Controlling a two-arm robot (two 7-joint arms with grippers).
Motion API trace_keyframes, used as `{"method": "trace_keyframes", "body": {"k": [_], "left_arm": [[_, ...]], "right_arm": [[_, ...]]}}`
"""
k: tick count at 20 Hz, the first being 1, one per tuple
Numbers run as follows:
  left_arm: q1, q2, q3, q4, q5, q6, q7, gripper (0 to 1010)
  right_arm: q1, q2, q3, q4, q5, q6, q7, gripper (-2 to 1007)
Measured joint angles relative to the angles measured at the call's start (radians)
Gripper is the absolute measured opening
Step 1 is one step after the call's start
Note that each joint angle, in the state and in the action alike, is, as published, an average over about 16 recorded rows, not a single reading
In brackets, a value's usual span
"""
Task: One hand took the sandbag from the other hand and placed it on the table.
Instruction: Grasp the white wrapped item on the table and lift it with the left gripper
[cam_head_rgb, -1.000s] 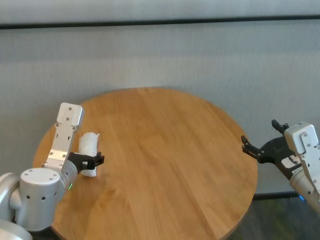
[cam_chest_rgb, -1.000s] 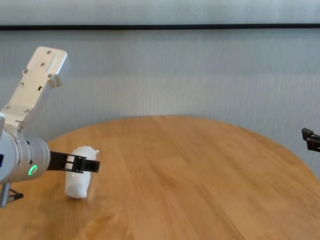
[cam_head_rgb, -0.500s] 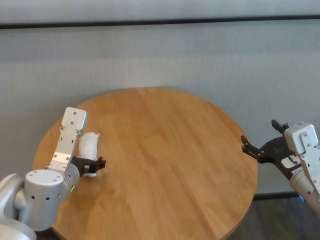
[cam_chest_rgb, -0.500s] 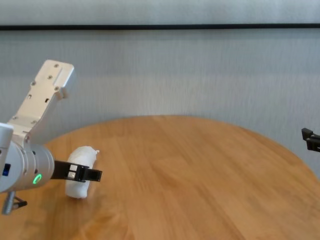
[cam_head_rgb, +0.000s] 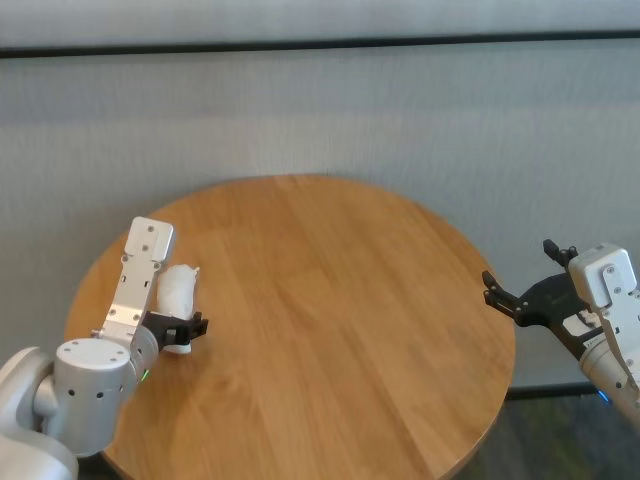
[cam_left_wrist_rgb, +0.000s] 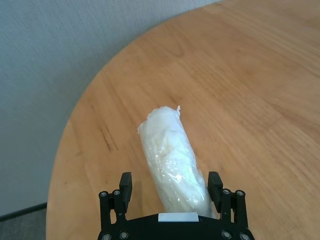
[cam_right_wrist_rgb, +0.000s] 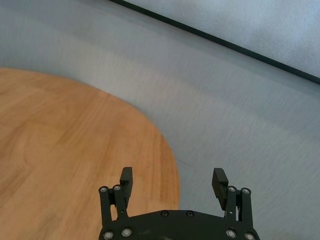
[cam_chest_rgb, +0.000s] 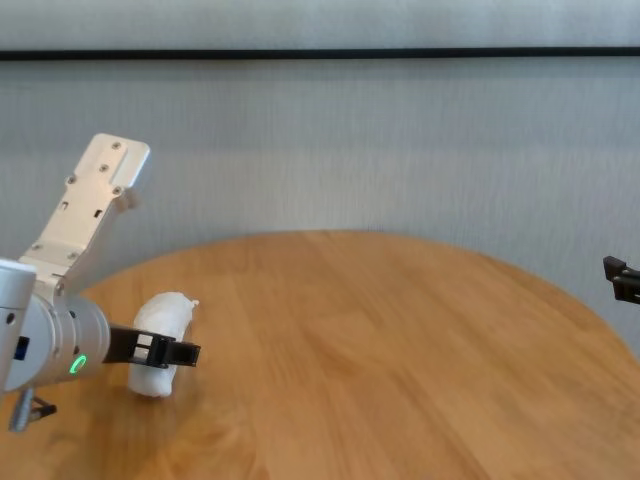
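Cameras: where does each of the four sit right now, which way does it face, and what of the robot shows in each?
Head: high, looking down on the table; left gripper at the sandbag, right gripper off the table's right edge.
Chest: low, facing forward across the tabletop; left wrist and one right fingertip.
Left wrist: looks past its open fingers straddling the sandbag lying on the table.
Right wrist: looks past open fingers at the table's edge and wall.
Shared: head, chest and left wrist all show the sandbag.

The left tool hangs low with fingers spread wide, while the right tool rests open, well apart.
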Motion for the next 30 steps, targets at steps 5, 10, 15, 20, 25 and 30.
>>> {"method": "trace_keyframes", "body": {"k": [5, 10, 15, 20, 25, 30], "left_arm": [[-0.01, -0.009, -0.002, 0.029, 0.011, -0.014, -0.012, 1000], [-0.015, -0.014, -0.002, 0.048, 0.02, -0.028, -0.032, 1000], [-0.016, -0.013, -0.001, 0.06, 0.027, -0.041, -0.047, 1000], [-0.017, -0.011, 0.001, 0.064, 0.031, -0.05, -0.057, 998], [-0.016, -0.01, 0.002, 0.064, 0.032, -0.052, -0.056, 963], [-0.016, -0.011, 0.001, 0.062, 0.03, -0.048, -0.052, 878]], "right_arm": [[0.0, 0.0, 0.0, 0.0, 0.0, 0.0, 0.0, 1001], [0.0, 0.0, 0.0, 0.0, 0.0, 0.0, 0.0, 1001], [0.0, 0.0, 0.0, 0.0, 0.0, 0.0, 0.0, 1001], [0.0, 0.0, 0.0, 0.0, 0.0, 0.0, 0.0, 1001], [0.0, 0.0, 0.0, 0.0, 0.0, 0.0, 0.0, 1001], [0.0, 0.0, 0.0, 0.0, 0.0, 0.0, 0.0, 1001]]}}
